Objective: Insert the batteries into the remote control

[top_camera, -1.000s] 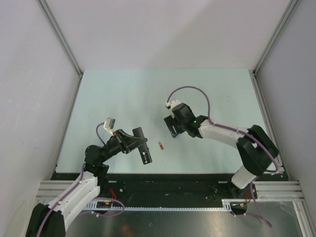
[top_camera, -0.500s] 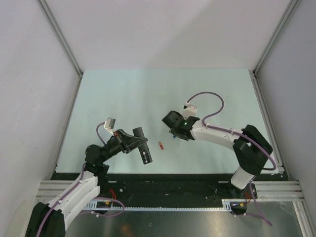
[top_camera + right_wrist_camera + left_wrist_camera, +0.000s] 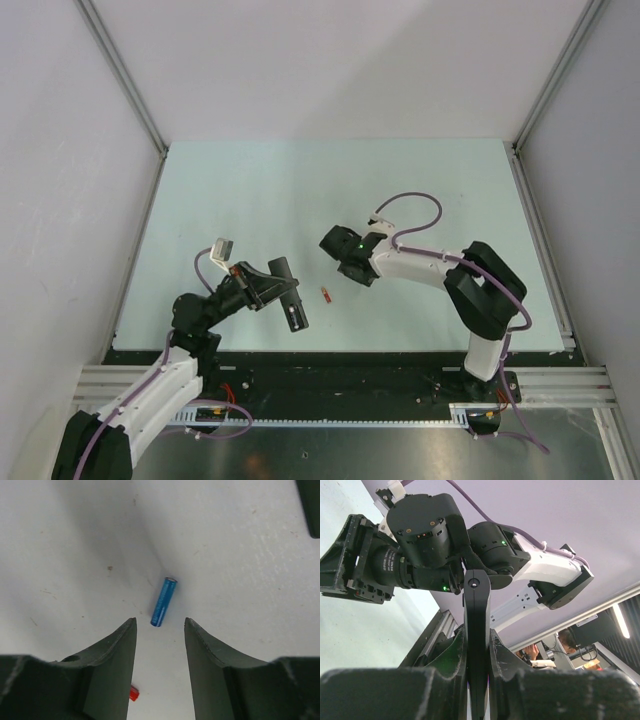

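While the left gripper has its jaws clamped on the long sides of the remote control, the black bar sticks out past the fingers with its ends aimed toward the back and front of the table. In the overhead view this arm sits at the near left of the pale table, the remote slanting beside it. The right gripper reaches in low over the middle of the table, pointed downward, and its jaws stand apart. Its wrist camera shows the bright blue battery lying flat on the surface. The battery's near end is level with the gap between the two fingertips and touches neither, and its far end angles away to the right. A red-orange battery lies on the table between the remote and the right gripper, apart from both. In the right wrist view only a sliver of it peeks out beside the left finger. No battery sits in the remote as far as these views show.
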`<state>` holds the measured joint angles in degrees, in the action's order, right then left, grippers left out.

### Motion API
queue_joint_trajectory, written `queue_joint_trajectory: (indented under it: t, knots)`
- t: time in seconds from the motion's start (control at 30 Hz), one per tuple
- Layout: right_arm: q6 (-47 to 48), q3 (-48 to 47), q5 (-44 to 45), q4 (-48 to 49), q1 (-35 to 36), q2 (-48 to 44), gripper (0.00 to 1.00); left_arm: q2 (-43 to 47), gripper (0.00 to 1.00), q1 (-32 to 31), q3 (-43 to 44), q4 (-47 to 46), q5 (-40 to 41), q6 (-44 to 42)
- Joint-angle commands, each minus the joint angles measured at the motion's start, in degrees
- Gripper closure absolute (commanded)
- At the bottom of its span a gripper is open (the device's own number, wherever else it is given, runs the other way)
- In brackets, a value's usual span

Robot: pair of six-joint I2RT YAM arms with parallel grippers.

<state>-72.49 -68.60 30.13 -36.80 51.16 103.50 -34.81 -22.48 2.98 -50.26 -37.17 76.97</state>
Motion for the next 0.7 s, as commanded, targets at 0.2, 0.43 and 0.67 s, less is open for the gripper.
queue_joint_trajectory:
  t: [0.2,0.43,0.67]
  knots:
    - [-2.0,-4.9,-1.2,-0.8,0.0,4.1,0.56,0.9,1.00,-0.3,-13.5,-1.5,0.6,-0.9]
    - [-2.1,-5.0,-1.9,-1.4,0.1,5.0,0.58,0.9,1.00,-0.4,-13.4,-1.3,0.7,-1.1]
    - [-2.6,-5.1,-3.0,-1.5,0.2,6.0,0.62,0.9,1.00,-0.4,-13.6,-1.1,0.5,-1.1]
